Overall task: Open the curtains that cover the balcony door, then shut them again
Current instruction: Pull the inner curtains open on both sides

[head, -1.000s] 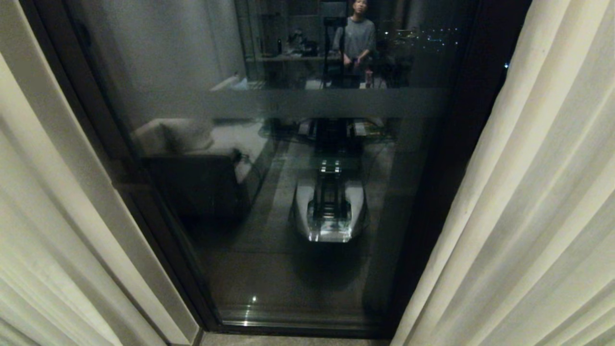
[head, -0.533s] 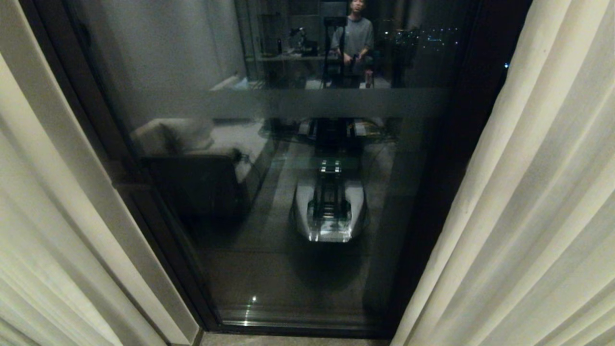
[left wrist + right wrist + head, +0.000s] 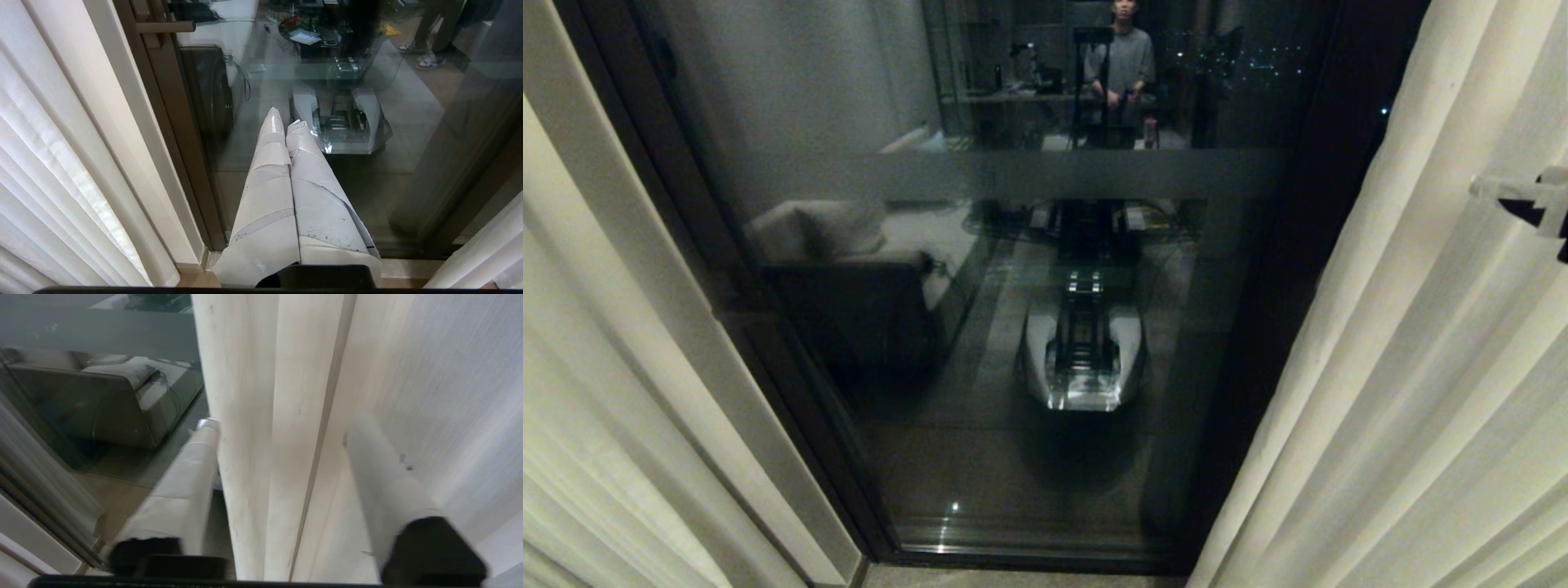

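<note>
Dark glass of the balcony door (image 3: 1013, 269) fills the centre, curtains (image 3: 1421, 367) parted at 9 and 3 o'clock — the right gripper (image 3: 282, 457) has just entered at 3, fingers now spread astride the right panel's edge, gripping nothing yet; closing looks imminent. Left gripper (image 3: 286, 126) rests shut, empty.

Curtains (image 3: 1405, 367) left & right of balcony door (image 3: 1013, 327).

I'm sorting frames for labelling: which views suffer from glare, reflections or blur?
Head view: dim, the balcony door glass mirrors the room, the robot's base and a standing person. Left wrist view: sharp, brighter, same reflections. Right wrist view: motion-smeared, the right gripper soft-edged at the curtains.
</note>
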You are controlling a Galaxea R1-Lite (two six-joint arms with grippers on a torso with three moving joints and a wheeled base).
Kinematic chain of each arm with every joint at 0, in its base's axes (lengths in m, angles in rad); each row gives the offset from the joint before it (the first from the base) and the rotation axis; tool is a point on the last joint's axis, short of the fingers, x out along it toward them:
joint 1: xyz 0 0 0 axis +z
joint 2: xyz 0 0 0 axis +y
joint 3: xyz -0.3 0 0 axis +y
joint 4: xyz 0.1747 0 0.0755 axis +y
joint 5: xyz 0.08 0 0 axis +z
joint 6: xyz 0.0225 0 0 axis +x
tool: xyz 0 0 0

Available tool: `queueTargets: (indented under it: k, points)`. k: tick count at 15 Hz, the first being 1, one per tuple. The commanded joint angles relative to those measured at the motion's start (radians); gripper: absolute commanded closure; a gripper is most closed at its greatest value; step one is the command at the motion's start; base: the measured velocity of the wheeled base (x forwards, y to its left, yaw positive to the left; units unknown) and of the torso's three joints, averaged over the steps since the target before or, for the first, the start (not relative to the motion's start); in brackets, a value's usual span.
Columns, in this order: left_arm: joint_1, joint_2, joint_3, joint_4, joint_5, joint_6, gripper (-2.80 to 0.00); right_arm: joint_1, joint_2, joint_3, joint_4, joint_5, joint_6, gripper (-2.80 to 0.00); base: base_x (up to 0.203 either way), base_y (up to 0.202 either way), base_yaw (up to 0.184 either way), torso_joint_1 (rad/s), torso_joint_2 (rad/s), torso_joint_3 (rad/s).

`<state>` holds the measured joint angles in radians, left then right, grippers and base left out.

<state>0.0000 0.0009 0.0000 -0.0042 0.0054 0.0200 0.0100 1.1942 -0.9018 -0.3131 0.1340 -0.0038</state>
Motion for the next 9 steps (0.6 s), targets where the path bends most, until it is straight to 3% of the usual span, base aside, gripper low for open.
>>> queueTargets:
  k: [1, 4, 9]
  points:
    - [0.0, -0.001, 0.0, 0.0, 0.001, 0.0, 0.0, -0.001, 0.019, -0.011, -0.003, 0.001, 0.001, -2.8, 0.0, 0.0, 0.0, 0.0, 0.0, 0.0]
    - [0.0, -0.001, 0.0, 0.0, 0.001, 0.0, 0.0, 0.0, 0.021, -0.024, -0.008, 0.04, -0.002, -2.8, 0.0, 0.0, 0.0, 0.0, 0.0, 0.0]
    - [0.0, -0.001, 0.0, 0.0, 0.001, 0.0, 0.0, 0.001, 0.032, 0.038, -0.198, 0.064, -0.023, -2.8, 0.0, 0.0, 0.0, 0.0, 0.0, 0.0]
